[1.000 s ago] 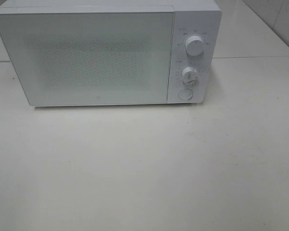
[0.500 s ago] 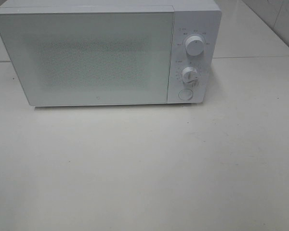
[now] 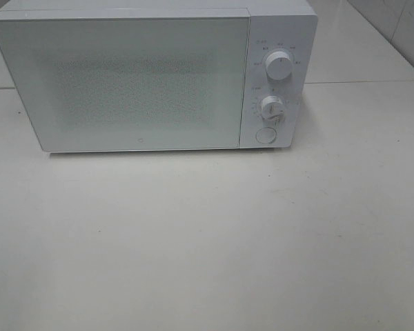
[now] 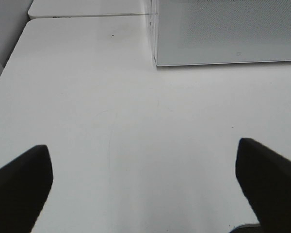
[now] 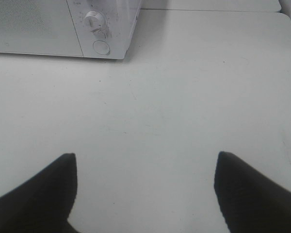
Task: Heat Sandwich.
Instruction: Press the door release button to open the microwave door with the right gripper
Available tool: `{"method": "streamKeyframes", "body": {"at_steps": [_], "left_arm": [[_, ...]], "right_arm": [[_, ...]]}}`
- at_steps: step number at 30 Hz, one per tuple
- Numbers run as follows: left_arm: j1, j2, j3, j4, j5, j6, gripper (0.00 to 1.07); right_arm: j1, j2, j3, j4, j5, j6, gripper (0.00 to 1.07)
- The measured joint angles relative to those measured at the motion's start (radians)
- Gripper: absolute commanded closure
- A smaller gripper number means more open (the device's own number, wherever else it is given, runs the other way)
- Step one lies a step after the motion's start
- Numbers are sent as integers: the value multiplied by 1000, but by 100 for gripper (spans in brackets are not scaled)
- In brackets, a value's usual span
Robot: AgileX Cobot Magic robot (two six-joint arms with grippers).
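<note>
Left hand [image 4: 143, 148] and right hand [image 5: 145, 156] hang wide open, empty, above desk [image 3: 207, 241]; microwave [image 3: 138, 83] shut, sandwich unseen, so right should likely press button [image 3: 265, 135] squarely to open it.

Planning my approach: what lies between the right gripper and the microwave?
Nothing but bare table. The right wrist view shows it between the open right gripper and the microwave.

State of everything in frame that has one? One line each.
White box-shaped microwave oven: door shut.
Upper white round dial: mark pointing straight up.
Lower white round dial: setting unreadable.
Black-fingered left gripper: open, empty, above the white table.
Black-fingered right gripper: open, empty.
Sandwich: not in view.
</note>
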Motion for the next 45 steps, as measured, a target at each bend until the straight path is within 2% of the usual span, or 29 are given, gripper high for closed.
{"method": "streamKeyframes", "body": {"at_steps": [10, 26, 31, 45], "left_arm": [[0, 0, 0, 0, 0, 0, 10], [0, 0, 0, 0, 0, 0, 10], [0, 0, 0, 0, 0, 0, 10], [0, 0, 0, 0, 0, 0, 10]], "right_arm": [[0, 52, -15, 0, -80, 0, 31], [0, 382, 18, -1, -477, 0, 31], [-1, 441, 18, -1, -543, 0, 31], [-2, 759, 21, -1, -889, 0, 31]]}}
